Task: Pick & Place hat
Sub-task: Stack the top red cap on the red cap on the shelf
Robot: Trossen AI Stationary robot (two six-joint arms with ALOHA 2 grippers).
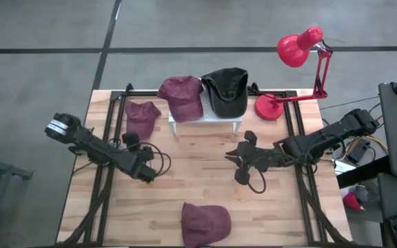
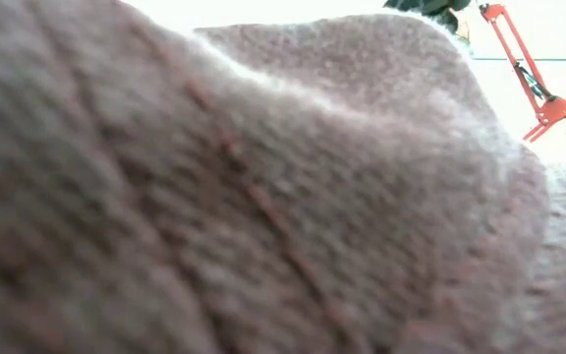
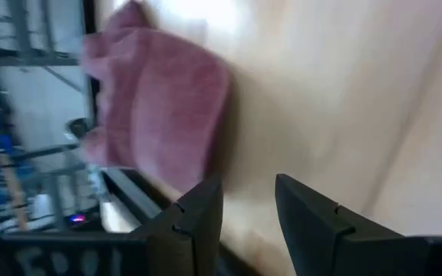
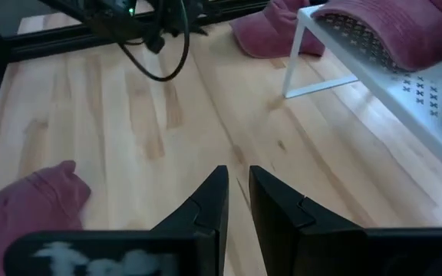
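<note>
Three maroon hats and one black hat show in the high view. One maroon hat point(image 1: 182, 96) and the black hat point(image 1: 227, 91) lie on a white rack point(image 1: 205, 121) at the table's far middle. Another maroon hat point(image 1: 142, 114) lies on the table left of the rack. The third maroon hat point(image 1: 205, 222) lies at the near edge and fills the low view point(image 2: 244, 197). My left gripper point(image 1: 148, 173) point(image 3: 248, 192) hovers left of centre, narrowly open, touching nothing. My right gripper point(image 1: 233, 157) point(image 4: 238, 180) hovers right of centre, slightly open, pointing toward the table's left.
A red desk lamp point(image 1: 298, 55) stands at the far right corner, its base point(image 1: 269, 107) beside the rack. Black frame rails point(image 1: 109, 138) run along the table's left and right sides. Bare wood point(image 1: 198, 165) lies between the two grippers.
</note>
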